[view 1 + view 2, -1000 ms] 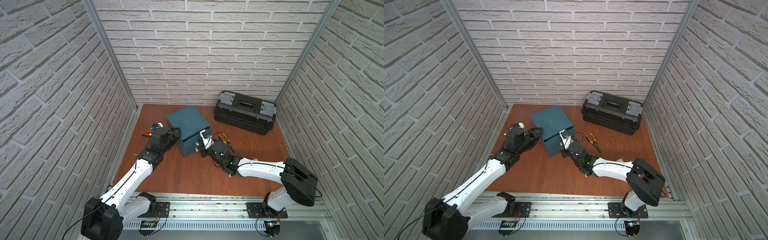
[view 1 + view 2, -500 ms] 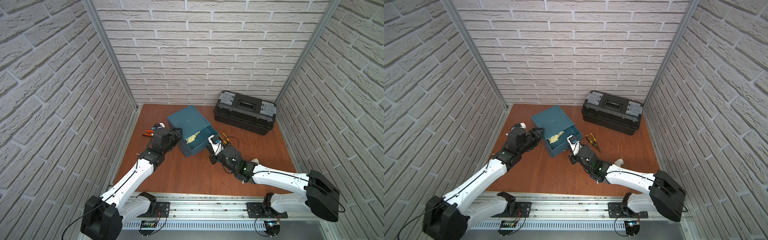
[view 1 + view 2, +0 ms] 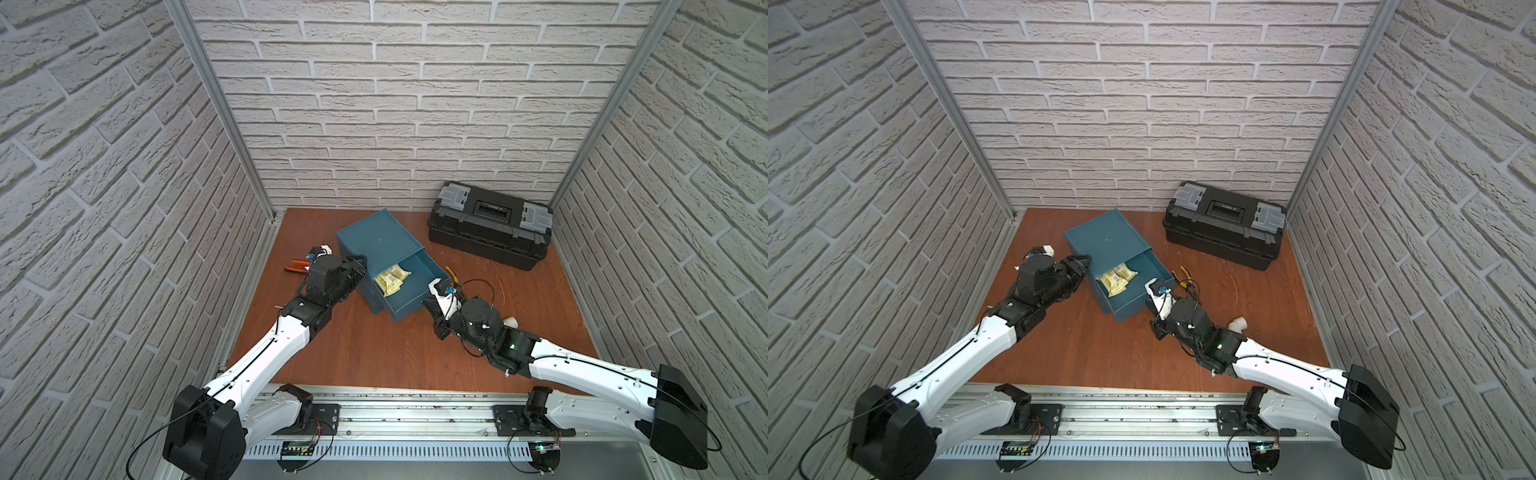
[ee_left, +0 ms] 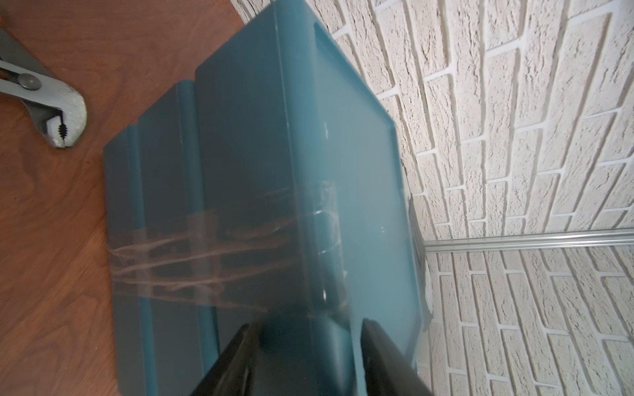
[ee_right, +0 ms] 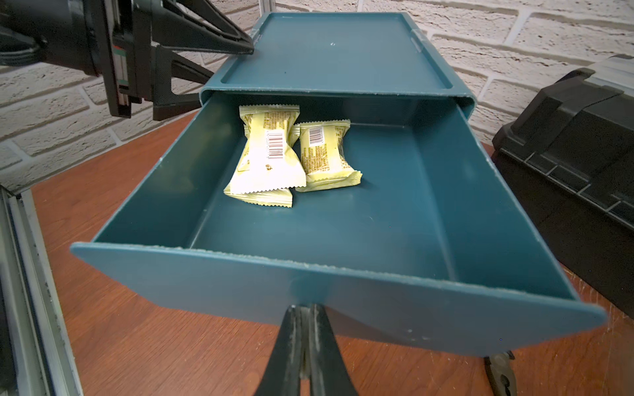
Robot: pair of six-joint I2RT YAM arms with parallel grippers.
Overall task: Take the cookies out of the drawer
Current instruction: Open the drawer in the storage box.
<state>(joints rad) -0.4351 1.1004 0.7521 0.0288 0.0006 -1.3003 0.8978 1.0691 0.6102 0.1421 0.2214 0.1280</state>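
Plainly, a reddish-brown wooden worktop (image 3: 374, 353) is carrying everything, and pale brick-patterned walls (image 3: 415, 104) are closing it in on three sides. A teal cabinet (image 3: 380, 239) is sitting at an angle toward the back, with its drawer (image 5: 377, 223) standing well out of it. A black toolbox (image 3: 488, 230) is lying to the right of the cabinet, against the back wall. Yellow-handled pliers (image 3: 1185, 280) are lying beside the drawer on the toolbox side, and orange-handled pliers (image 3: 297, 266) are lying on the cabinet's opposite side. A white pipe elbow (image 3: 510, 321) is lying well in front of the cabinet, by the right arm.

The left gripper (image 4: 308, 329) is standing partly spread astride the cabinet's upper side edge, one finger over the top and one along the side wall (whether they are pressing in, I cannot tell). The right gripper (image 5: 305, 322) is pressed together, pinching the drawer at the middle of its front panel.

The cookies (image 5: 274, 154), pale gold packets, are lying overlapped inside the drawer, close under the cabinet's mouth.
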